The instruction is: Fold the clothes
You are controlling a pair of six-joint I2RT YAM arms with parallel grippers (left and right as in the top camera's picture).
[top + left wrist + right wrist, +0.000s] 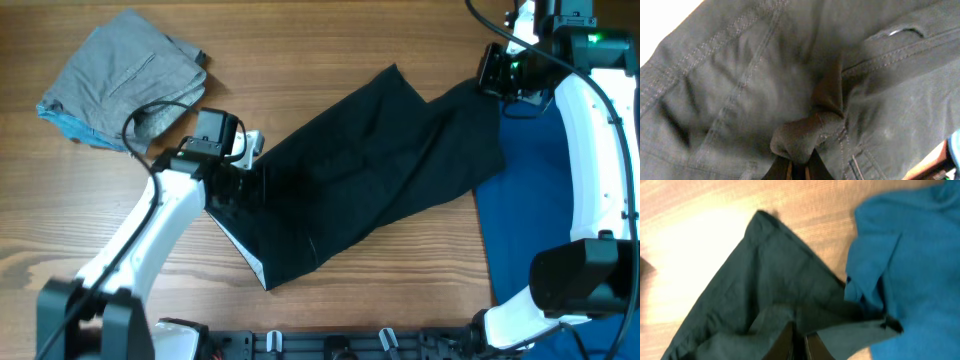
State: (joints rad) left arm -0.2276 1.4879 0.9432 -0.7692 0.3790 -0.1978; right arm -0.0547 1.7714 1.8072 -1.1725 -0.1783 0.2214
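You've got the large plain black fabric shorts (380, 170) stretched diagonally across mid-table, left gripper (799, 167) pinched tight on their near-left waist end, right gripper (799, 341) clamped on the far-right hem (at the flat blue cloth's (530, 200) edge), likely to flatten them for folding.

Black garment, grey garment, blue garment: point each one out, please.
black garment (380, 170): overhead view, middle of its spread fabric.
grey garment (125, 75): overhead view, centre of its top surface.
blue garment (525, 235): overhead view, bare part beside the black one.
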